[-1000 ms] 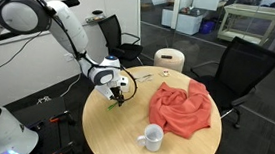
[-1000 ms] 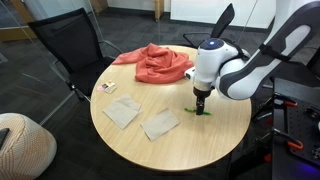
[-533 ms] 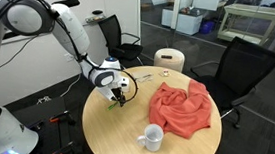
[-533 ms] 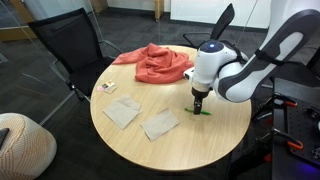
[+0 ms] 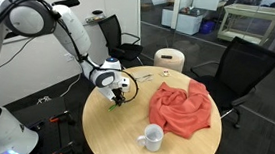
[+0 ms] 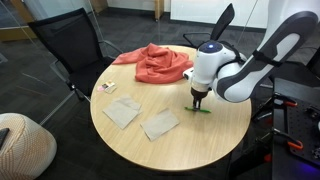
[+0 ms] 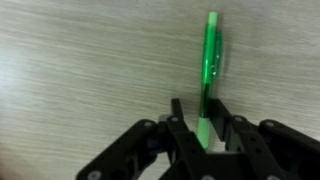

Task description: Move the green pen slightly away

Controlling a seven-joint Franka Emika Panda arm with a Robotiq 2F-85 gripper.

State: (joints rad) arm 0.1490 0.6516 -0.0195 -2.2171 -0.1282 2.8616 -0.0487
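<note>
The green pen (image 7: 210, 55) lies flat on the round wooden table (image 5: 132, 137), a thin lime-green stick. In the wrist view its near end sits between my two black fingers (image 7: 176, 108), which do not press against it from both sides. My gripper (image 7: 198, 106) is partly open around the green pen, pointing straight down at the table. In both exterior views the gripper (image 5: 119, 96) (image 6: 198, 103) stands low over the pen (image 5: 112, 106) (image 6: 204, 113), near the table's edge, and covers a small part of it.
A red cloth (image 5: 182, 104) (image 6: 152, 63) is heaped on the table. A white mug (image 5: 152, 138) stands near the edge. Two flat grey-white pieces (image 6: 122, 113) (image 6: 160, 124) and a small card (image 6: 107, 88) lie nearby. Black chairs (image 5: 244, 66) surround the table.
The fingers have stayed close around the pen. The arm has shifted a little and the pen has stayed in nearly the same place.
</note>
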